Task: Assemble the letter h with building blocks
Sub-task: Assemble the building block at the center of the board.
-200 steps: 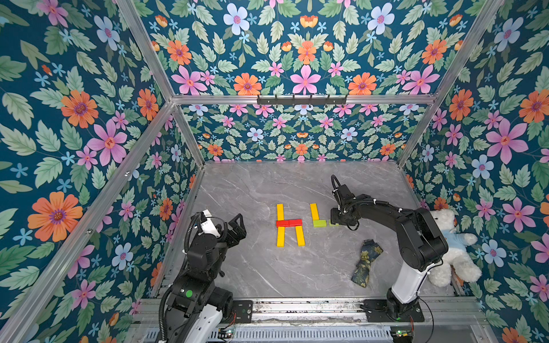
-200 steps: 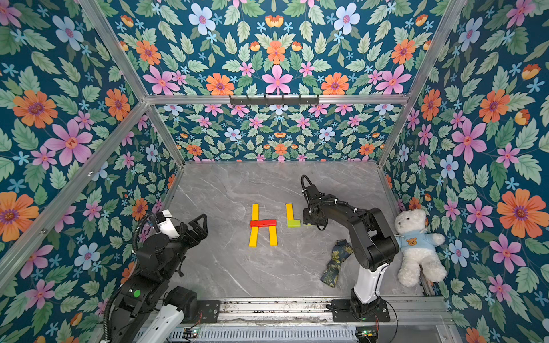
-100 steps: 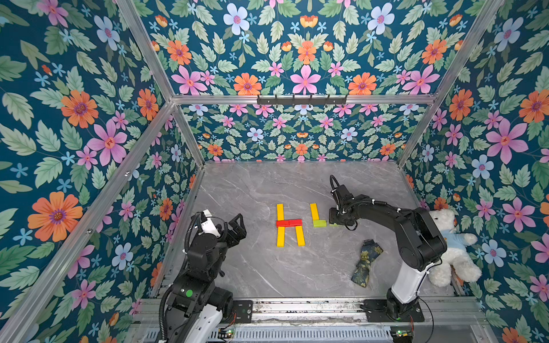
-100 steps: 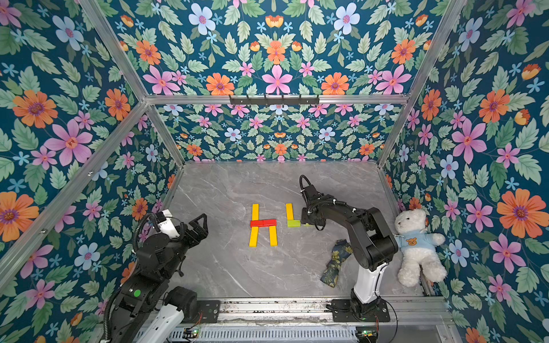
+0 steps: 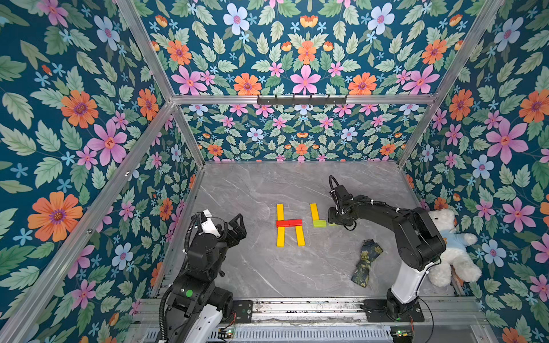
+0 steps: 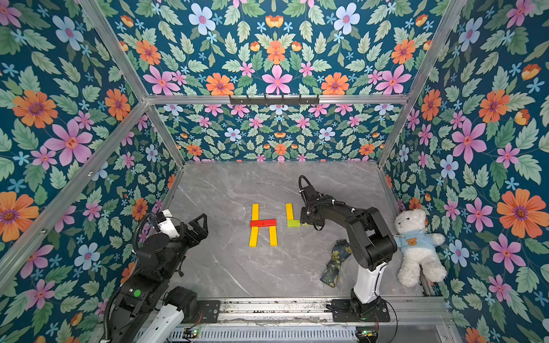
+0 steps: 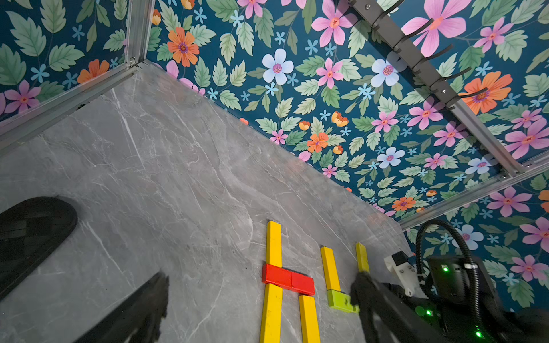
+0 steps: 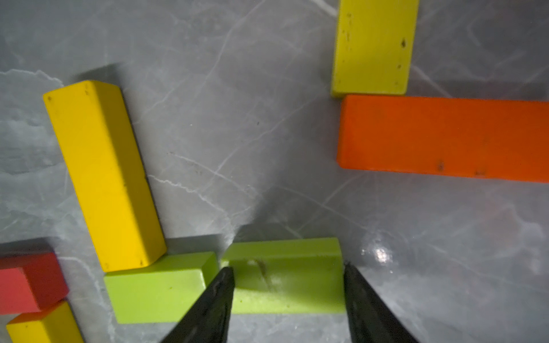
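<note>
The right gripper (image 8: 287,267) had its fingers closed on the two short ends of a green block (image 8: 285,297), held low at the table (image 5: 267,276). It could not be told whether the block rested on the surface. It lay end to end with a second green block (image 8: 154,288), with only a thin gap between them. That second block touched the foot of a yellow bar (image 8: 101,175), so the three pieces formed the start of a new letter h, just beside the finished letter h (image 5: 288,223) in red and yellow. The main risk sat in that thin gap, because one finger (image 8: 214,303) stood right in it. If the jaws spread there, that finger would probably shove the second green block sideways, and the yellow bar with it, spoiling the corner. The held block also seemed slightly out of line with its neighbour, so letting go as it was might leave a crooked crossbar. Pinched only by its ends, a glossy block could swivel or slip if the arm pushed further. An orange bar (image 8: 445,136) lay near on the far side and could be knocked by a wide sweep. The left gripper (image 5: 236,228) hung well apart, its fingers spread and empty, so it posed little danger to the blocks.
</note>
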Action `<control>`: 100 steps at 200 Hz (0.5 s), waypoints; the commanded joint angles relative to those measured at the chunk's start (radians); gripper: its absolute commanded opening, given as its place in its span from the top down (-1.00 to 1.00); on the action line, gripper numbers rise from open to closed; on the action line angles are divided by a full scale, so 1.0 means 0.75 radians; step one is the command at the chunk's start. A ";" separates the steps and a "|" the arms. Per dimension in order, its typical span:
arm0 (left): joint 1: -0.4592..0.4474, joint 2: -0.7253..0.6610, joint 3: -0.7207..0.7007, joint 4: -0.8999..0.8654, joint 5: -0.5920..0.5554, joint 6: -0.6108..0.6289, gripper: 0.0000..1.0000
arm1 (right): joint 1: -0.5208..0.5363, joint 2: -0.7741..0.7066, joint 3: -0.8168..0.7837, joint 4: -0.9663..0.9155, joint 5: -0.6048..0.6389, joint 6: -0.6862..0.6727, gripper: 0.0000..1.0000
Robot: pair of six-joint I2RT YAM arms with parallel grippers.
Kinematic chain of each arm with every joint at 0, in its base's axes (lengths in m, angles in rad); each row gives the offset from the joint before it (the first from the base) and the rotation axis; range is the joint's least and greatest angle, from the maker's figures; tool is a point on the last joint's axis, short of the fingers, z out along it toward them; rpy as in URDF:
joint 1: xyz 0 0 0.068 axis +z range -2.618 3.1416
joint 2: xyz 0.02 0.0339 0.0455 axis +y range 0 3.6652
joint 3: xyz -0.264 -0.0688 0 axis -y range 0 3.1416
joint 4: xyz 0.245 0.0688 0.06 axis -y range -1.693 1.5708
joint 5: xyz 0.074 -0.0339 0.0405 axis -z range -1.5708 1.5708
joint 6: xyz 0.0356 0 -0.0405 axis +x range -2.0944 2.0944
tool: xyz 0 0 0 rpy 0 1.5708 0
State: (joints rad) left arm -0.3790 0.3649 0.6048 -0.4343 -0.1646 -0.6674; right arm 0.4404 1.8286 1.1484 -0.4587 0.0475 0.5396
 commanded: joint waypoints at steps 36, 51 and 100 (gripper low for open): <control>0.000 -0.002 0.005 0.015 -0.018 0.007 -0.99 | 0.011 0.029 0.003 -0.061 -0.034 -0.004 -0.19; 0.001 -0.002 0.006 0.015 -0.018 0.006 -0.99 | 0.012 0.032 0.001 -0.059 -0.034 -0.006 -0.20; 0.001 -0.005 0.005 0.013 -0.020 0.006 -0.99 | 0.015 0.019 -0.023 -0.063 -0.030 -0.010 -0.19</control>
State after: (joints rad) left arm -0.3790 0.3649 0.6048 -0.4343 -0.1646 -0.6674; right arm 0.4465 1.8366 1.1500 -0.4404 0.0322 0.5392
